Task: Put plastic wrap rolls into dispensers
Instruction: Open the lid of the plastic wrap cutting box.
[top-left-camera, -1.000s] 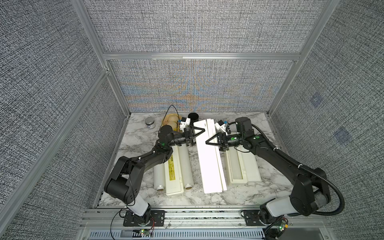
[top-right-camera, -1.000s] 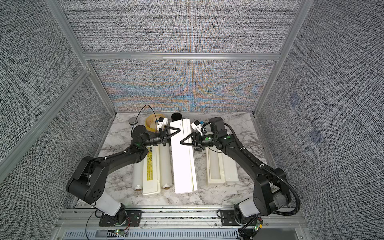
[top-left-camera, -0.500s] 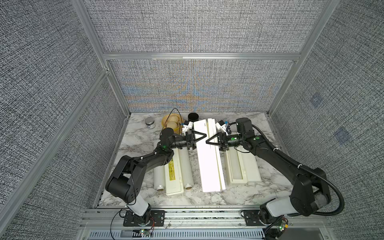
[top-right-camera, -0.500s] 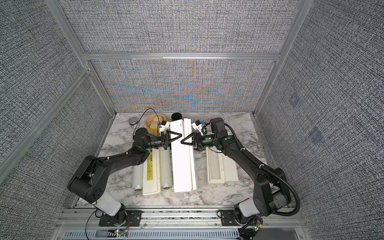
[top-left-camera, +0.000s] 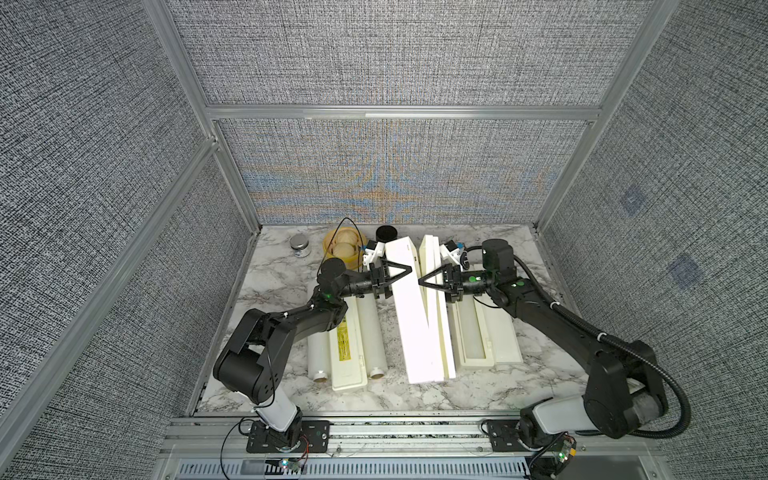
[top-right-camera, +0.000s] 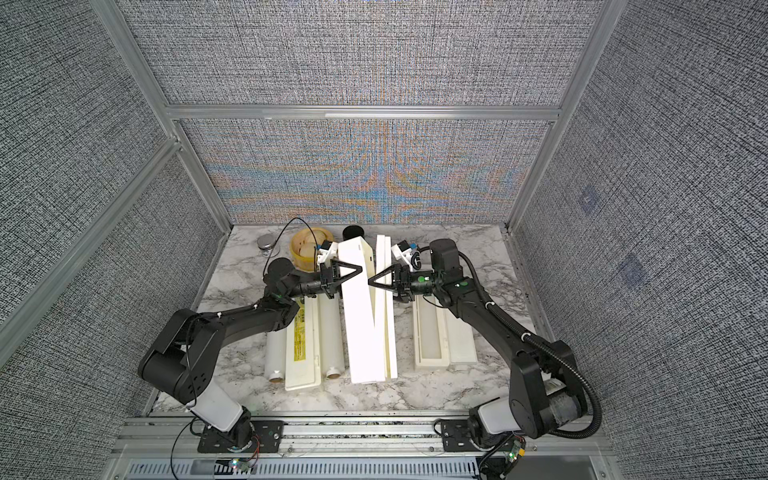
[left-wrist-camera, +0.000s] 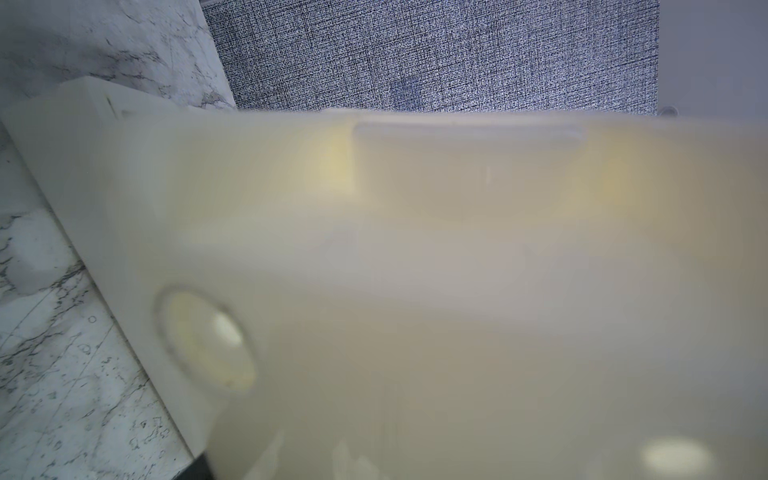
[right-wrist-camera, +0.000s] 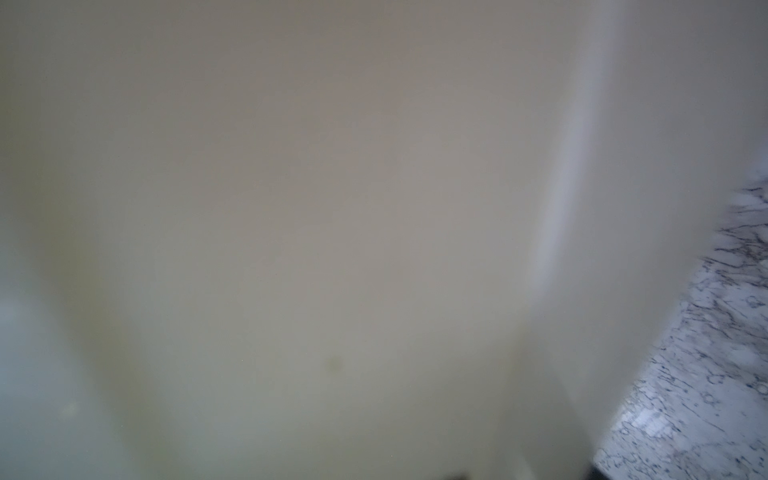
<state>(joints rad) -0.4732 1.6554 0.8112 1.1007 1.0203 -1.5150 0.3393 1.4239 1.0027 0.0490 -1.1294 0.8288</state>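
At the back of the marble tabletop (top-left-camera: 282, 291), a round yellow steamer basket (top-left-camera: 348, 262) can be seen with two pale round things (top-left-camera: 343, 250) in it. It is flanked by a small metal-lidded jar (top-left-camera: 299, 244) and a black round tub (top-left-camera: 386, 233). The whole lot's boxed in by grey woven wall panels (top-left-camera: 374, 62) set in aluminium framing (top-left-camera: 399, 113).

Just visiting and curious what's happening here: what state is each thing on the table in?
Left box: shut, flat on the table.
Roll on its outer side: loose on the table.
Roll on its inner side: loose on the table.
Middle box: opened into a V.
Right box: lying open.
Left claw: at the middle box, grip unclear.
Right claw: likewise.
Jar: closed.
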